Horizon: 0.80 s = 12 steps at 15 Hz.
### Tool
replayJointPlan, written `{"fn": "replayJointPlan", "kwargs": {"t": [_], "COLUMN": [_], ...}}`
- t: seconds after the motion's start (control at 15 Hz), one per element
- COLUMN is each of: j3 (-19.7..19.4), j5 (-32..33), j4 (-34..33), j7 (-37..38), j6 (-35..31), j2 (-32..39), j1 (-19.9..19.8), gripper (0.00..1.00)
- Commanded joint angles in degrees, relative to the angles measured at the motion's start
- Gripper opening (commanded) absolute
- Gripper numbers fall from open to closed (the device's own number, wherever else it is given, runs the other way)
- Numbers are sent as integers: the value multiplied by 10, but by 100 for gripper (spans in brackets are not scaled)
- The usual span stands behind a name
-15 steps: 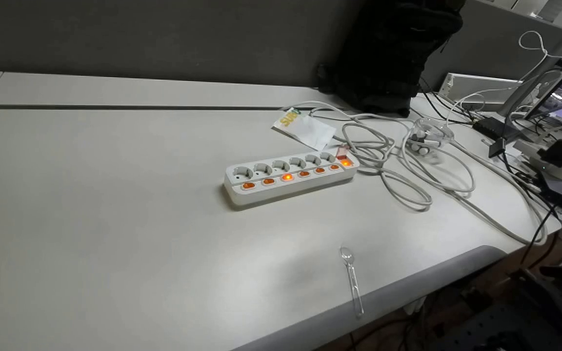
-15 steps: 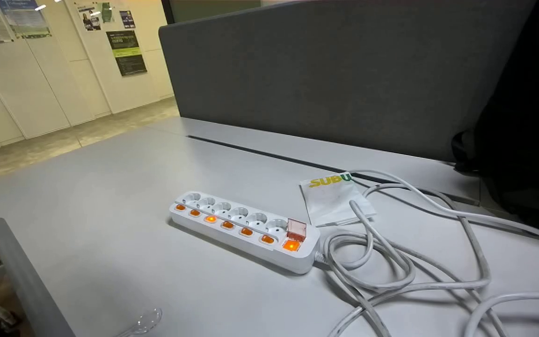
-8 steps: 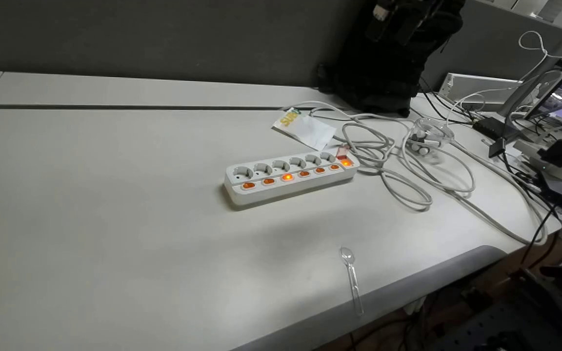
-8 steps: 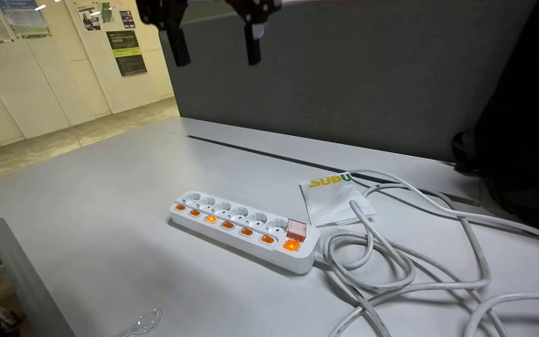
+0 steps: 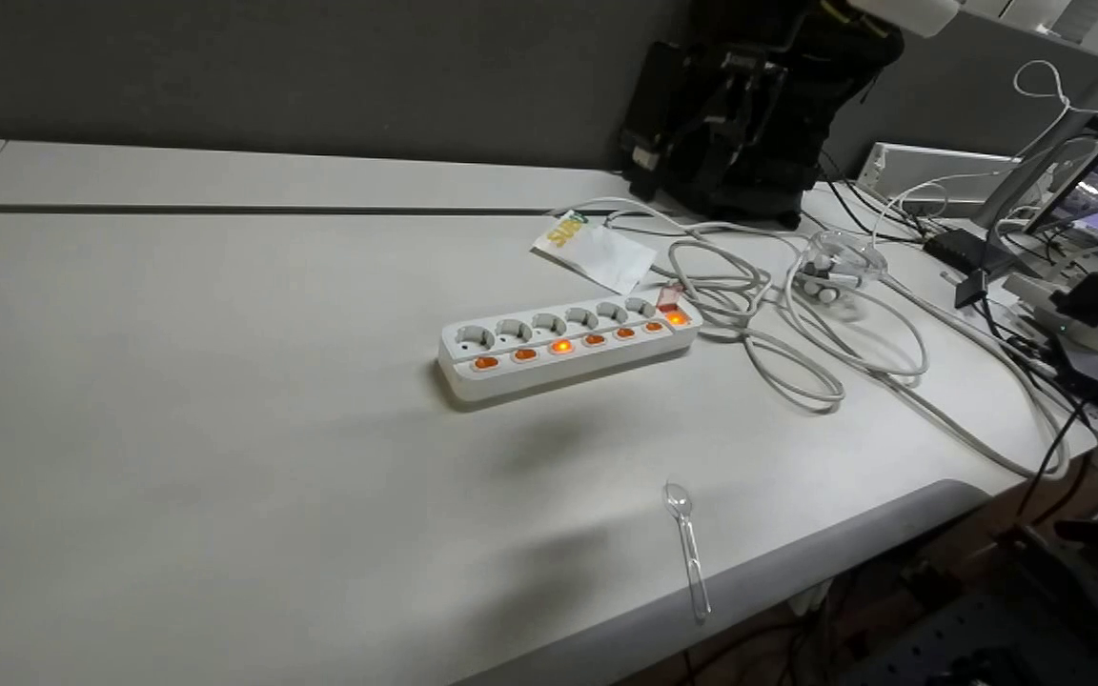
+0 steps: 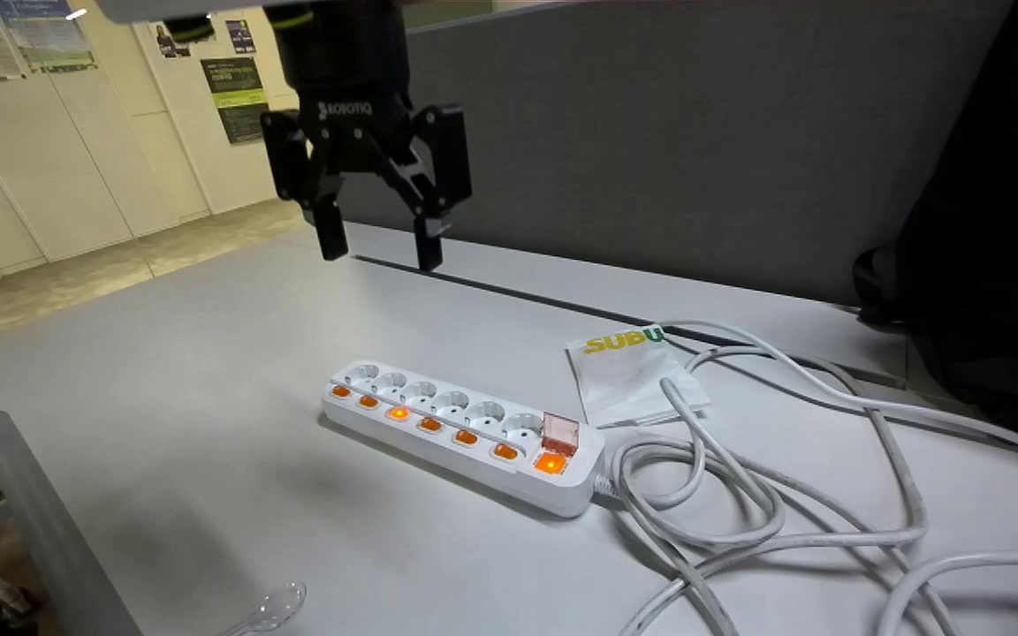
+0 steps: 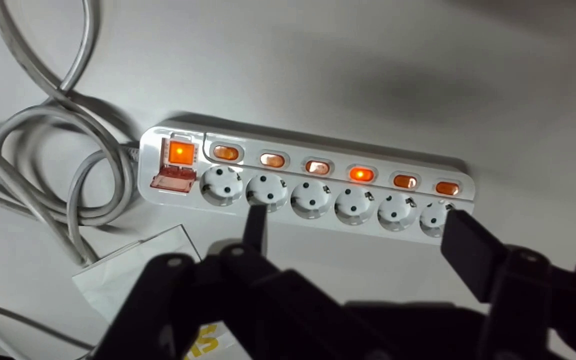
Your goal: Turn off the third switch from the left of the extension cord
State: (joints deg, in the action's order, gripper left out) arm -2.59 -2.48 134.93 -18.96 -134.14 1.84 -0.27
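Note:
The white extension cord (image 5: pixel 587 367) lies on the table in both exterior views (image 6: pixel 447 452), with a row of small orange switches beside its sockets. The third switch from the left (image 5: pixel 561 347) glows orange in both exterior views (image 6: pixel 398 412). In the wrist view the strip (image 7: pixel 293 174) appears turned round, and the lit switch (image 7: pixel 361 174) is third from the right. The other small switches are unlit. My gripper (image 6: pixel 380 252) is open and empty, pointing down above the strip without touching it. In the wrist view its fingertips (image 7: pixel 355 220) overlap the socket side.
A lit main switch (image 6: pixel 550 463) with a raised clear red cover sits at the cable end. Coiled grey cable (image 5: pixel 730 286) and a white napkin (image 6: pixel 628 375) lie beside it. A clear plastic spoon (image 5: pixel 685 534) is near the table edge. A black backpack (image 5: pixel 759 200) stands behind.
My gripper has come down into view from above, from out of sight to hanging open above the strip. Its shadows moved on the table. The strip and its lights look the same.

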Motion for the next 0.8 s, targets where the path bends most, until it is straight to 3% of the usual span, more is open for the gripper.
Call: {"fn": "replayJointPlan", "kwargs": {"t": [0.0, 0.53, 0.73], "j3": [13, 16, 12], "j5": [44, 80, 81], "j4": [8, 34, 32], "j7": [103, 214, 233], "j6": [-62, -220, -233], "j2": [33, 100, 121], "j1": [5, 30, 35], "gripper": [60, 3, 0]}}
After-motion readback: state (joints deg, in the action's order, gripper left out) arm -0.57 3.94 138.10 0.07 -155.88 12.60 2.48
